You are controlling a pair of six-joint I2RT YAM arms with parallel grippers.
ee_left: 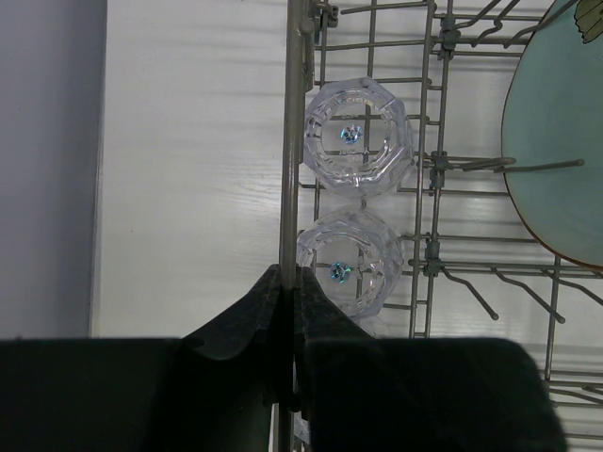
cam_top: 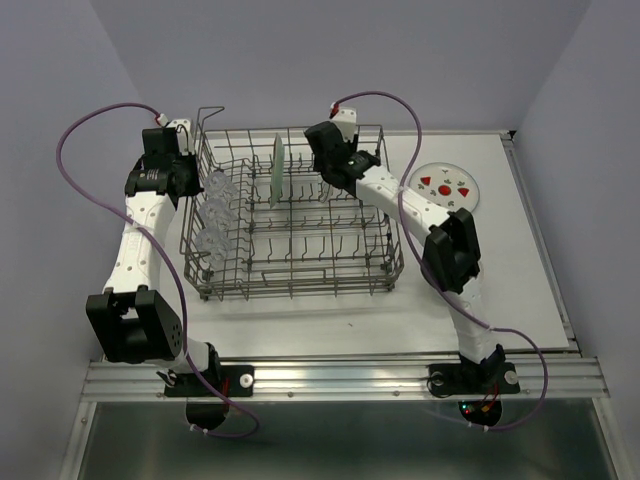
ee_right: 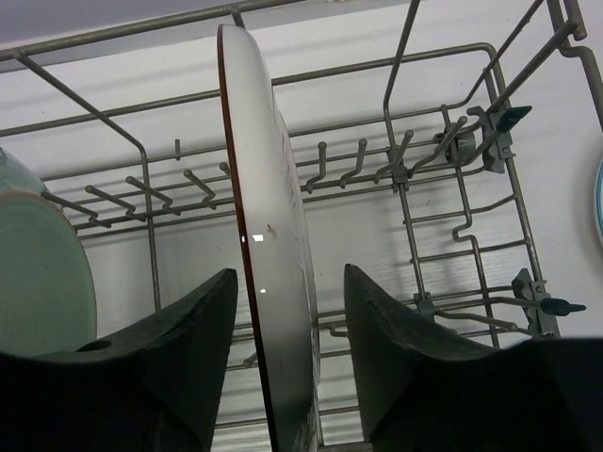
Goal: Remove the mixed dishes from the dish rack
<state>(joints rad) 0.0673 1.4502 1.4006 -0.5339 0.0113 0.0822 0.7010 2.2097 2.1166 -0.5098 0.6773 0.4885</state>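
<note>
The grey wire dish rack [cam_top: 300, 275] stands mid-table. My left gripper [cam_top: 190, 165] is at its left wall; in the left wrist view the gripper [ee_left: 288, 270] is shut on the rack's top side wire [ee_left: 288, 141]. Several clear glasses [ee_left: 358, 137] [ee_left: 350, 259] stand just inside that wall. A pale green plate [cam_top: 277, 170] stands upright in the rack. My right gripper [cam_top: 332, 170] is open, and its jaws [ee_right: 289, 271] straddle a second upright plate [ee_right: 268, 217], seen edge-on and whitish with a dark rim. The green plate [ee_right: 42, 282] is to its left.
A white plate with red shapes [cam_top: 447, 186] lies flat on the table right of the rack. The rack's upright tines [ee_right: 358, 160] and raised back wires surround the right gripper. The table's right edge [cam_top: 545, 250] is beyond the plate. No bowls show.
</note>
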